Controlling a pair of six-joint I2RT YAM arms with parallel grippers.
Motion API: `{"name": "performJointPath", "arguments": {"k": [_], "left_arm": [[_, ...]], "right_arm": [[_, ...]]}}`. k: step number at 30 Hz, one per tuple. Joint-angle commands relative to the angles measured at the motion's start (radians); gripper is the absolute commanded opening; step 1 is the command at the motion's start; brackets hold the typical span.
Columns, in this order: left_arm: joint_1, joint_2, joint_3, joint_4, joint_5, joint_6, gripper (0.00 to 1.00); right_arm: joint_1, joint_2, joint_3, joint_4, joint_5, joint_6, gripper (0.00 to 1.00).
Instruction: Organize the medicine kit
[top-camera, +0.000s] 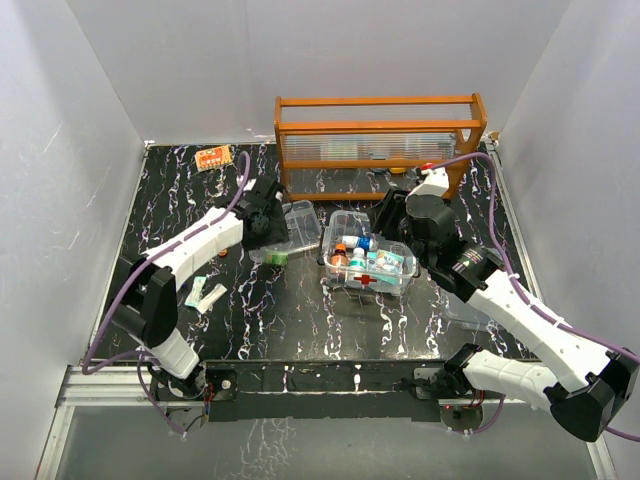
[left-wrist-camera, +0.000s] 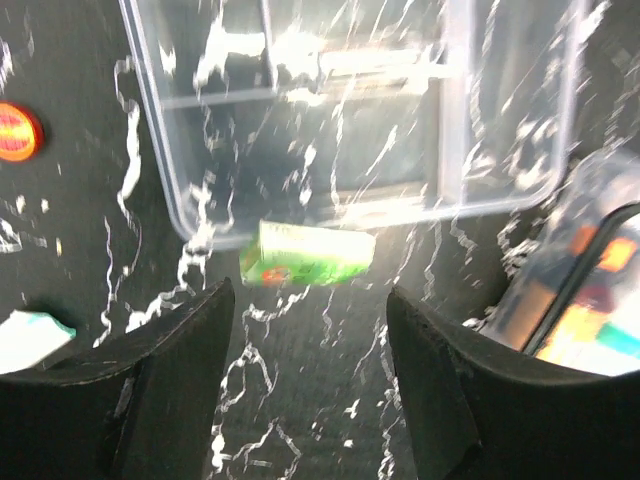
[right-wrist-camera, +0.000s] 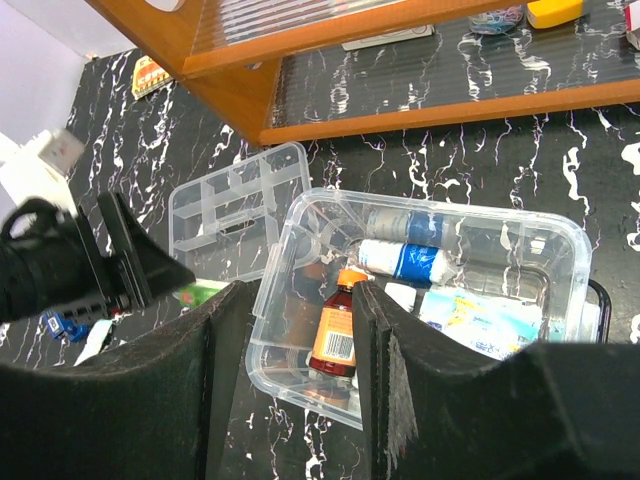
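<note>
The medicine kit (top-camera: 366, 264), a clear box with a red cross, holds an amber bottle (right-wrist-camera: 337, 333), bandage rolls (right-wrist-camera: 405, 260) and small packets. Its clear divided tray (top-camera: 301, 224) lies to the box's left on the table. A small green box (left-wrist-camera: 307, 253) is in mid-air at the tray's front edge. My left gripper (left-wrist-camera: 310, 300) hovers open right over the green box, nothing between its fingers. My right gripper (right-wrist-camera: 302, 290) is open high above the kit's back edge.
An orange wooden rack (top-camera: 380, 131) with clear panels stands at the back. An orange blister pack (top-camera: 213, 157) lies at the back left. White and teal packets (top-camera: 205, 295) and a small orange disc (left-wrist-camera: 15, 132) lie left of the tray.
</note>
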Motion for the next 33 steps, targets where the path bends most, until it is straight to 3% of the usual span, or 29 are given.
{"name": "performJointPath", "arguments": {"k": [1, 9, 21, 33], "left_arm": [[0.035, 0.055, 0.133, -0.028, -0.047, 0.091, 0.61], [0.075, 0.171, 0.223, -0.020, 0.022, 0.117, 0.61], [0.045, -0.057, -0.075, -0.018, 0.120, 0.011, 0.84], [-0.023, 0.010, -0.131, 0.017, 0.148, -0.040, 0.89]], "right_arm": [[-0.005, -0.026, 0.009, 0.048, 0.023, 0.006, 0.44], [-0.006, -0.026, 0.007, 0.043, 0.031, 0.005, 0.44], [-0.006, -0.023, 0.006, 0.049, 0.027, 0.002, 0.45], [-0.005, -0.029, -0.002, 0.056, 0.020, 0.002, 0.46]]}}
